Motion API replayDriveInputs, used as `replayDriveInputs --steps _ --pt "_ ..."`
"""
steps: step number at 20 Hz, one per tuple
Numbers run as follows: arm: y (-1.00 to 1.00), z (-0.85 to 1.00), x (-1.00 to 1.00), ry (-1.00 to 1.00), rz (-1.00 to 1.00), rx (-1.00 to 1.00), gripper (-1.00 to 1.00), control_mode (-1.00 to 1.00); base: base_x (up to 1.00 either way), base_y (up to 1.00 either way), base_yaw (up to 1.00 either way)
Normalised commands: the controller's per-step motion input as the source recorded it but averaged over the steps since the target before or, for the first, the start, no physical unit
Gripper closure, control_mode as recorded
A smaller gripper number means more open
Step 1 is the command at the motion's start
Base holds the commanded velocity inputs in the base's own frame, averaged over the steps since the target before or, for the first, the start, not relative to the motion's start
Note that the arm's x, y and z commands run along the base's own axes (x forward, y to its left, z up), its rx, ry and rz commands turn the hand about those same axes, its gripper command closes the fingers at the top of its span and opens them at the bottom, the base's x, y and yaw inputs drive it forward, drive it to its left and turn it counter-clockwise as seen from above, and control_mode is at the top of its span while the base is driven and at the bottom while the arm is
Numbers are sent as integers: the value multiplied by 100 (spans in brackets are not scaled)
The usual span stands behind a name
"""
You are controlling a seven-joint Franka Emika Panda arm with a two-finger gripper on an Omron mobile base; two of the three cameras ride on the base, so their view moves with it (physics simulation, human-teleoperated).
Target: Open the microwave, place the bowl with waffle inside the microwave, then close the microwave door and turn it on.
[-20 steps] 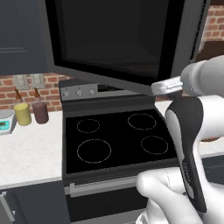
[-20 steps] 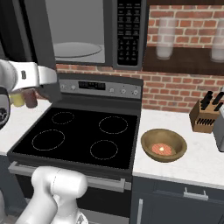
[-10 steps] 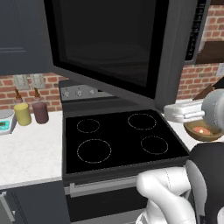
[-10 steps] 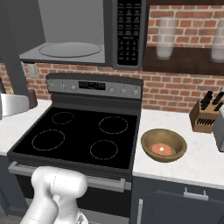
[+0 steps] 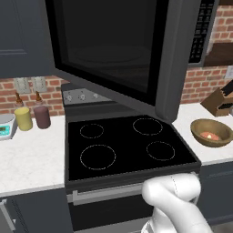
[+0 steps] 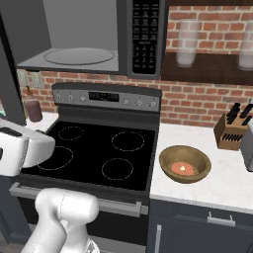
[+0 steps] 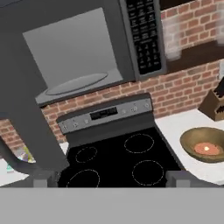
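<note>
Closest to me, my gripper (image 7: 112,177) shows as two dark fingertips at the bottom of the hand view, set well apart with nothing between them, so the jaws stand spread and empty. Just past them lies the black stove (image 5: 127,145), filling the middle of the left base view, bare of any pot.

To its right, on the white counter (image 6: 217,183), sits the bowl (image 6: 185,163), at middle right of the right base view, with the waffle (image 6: 184,168) lying in its bottom. I judge the placing step not yet begun.

Above and beyond the stove hangs the microwave (image 6: 89,34), upper left in the right base view. The microwave door (image 5: 109,50) is swung wide open across the top of the left base view, and the turntable (image 6: 79,55) is bare.

So the opening is done. Left for me, as I judge it: grasp the bowl, set it inside, shut the door, press the keypad (image 6: 145,34).
</note>
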Motion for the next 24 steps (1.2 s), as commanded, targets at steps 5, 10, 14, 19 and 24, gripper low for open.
replayDriveInputs --steps 5,10,14,19,24 --pt "-76 5 54 0 3 47 -100 -100 0 0 0" --pt "-14 -32 88 -21 3 40 -100 -100 0 0 0" --pt "4 -42 92 -30 1 33 -100 -100 0 0 0" --pt "9 -25 97 -12 2 29 -100 -100 0 0 0" --pt "10 2 75 27 20 16 -100 -100 0 0 0"
